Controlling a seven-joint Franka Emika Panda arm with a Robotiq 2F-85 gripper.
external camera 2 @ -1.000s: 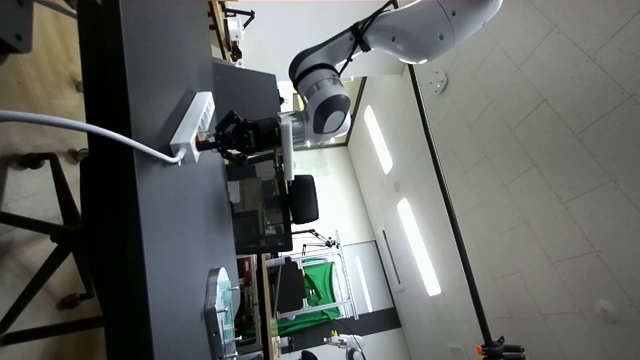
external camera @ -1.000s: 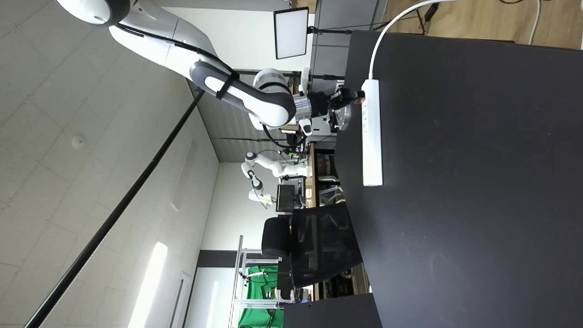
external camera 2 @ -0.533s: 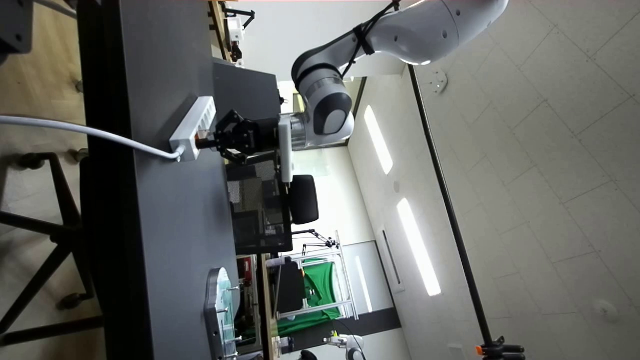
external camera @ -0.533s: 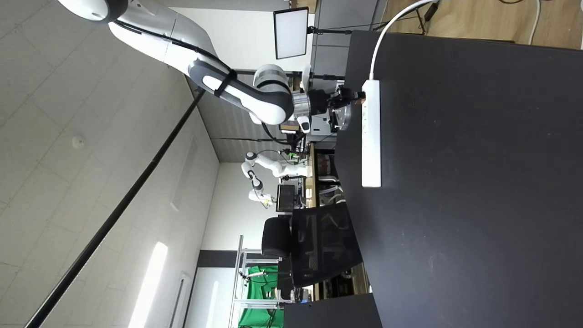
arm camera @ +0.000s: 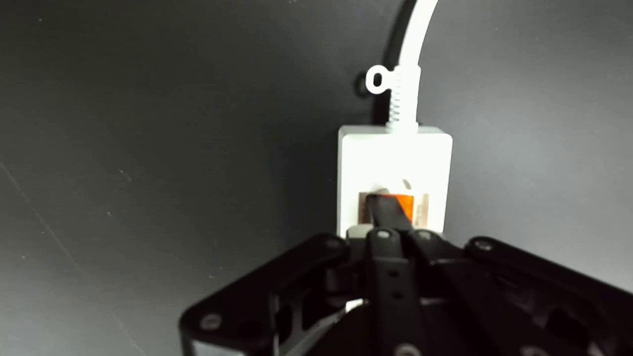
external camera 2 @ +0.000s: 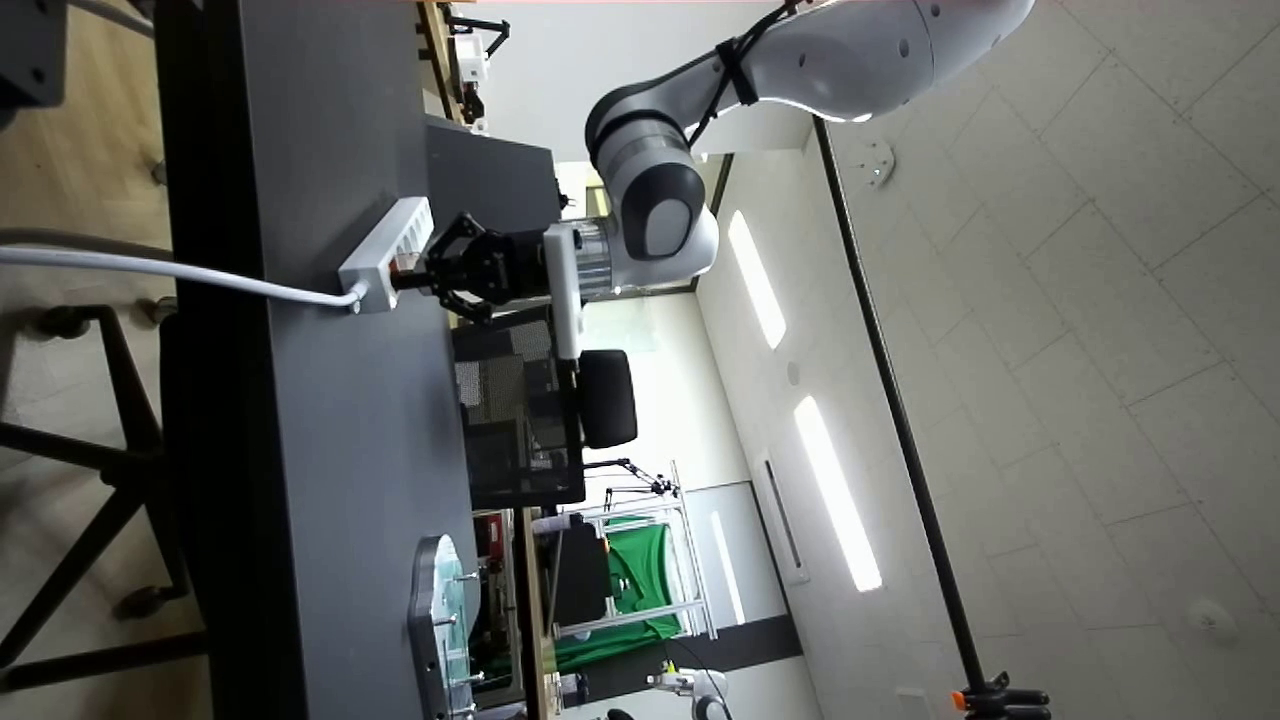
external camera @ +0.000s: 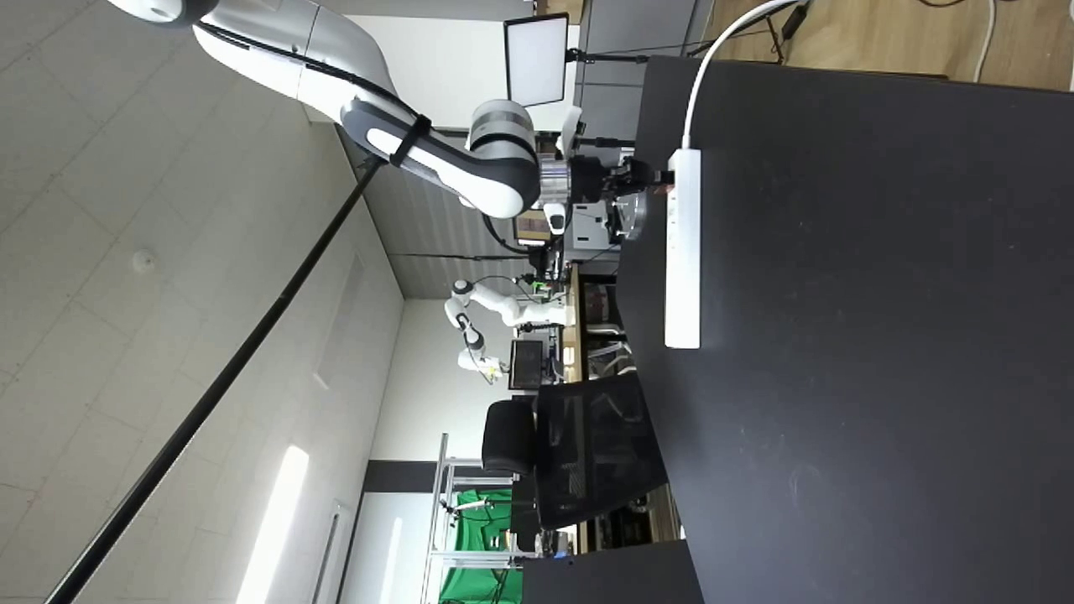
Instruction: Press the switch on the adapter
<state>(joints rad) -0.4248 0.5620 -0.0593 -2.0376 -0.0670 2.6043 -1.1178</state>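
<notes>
At left in an exterior view, the adapter (external camera 2: 382, 240) on the tabletop (external camera 2: 375, 450) has just slid and turned slightly, so the pressing seems to drag it; whether the orange switch (arm camera: 405, 203) has flipped is unclear. Right of the adapter, the end effector (external camera 2: 403, 281), closed on nothing, meets it near the cable end (arm camera: 395, 158), partly covering the switch.

There is 1 adapter (external camera: 684, 260), 1 orange switch (arm camera: 406, 203), 1 attached cable (arm camera: 417, 32) and 1 pincer (external camera 2: 405, 281).
</notes>
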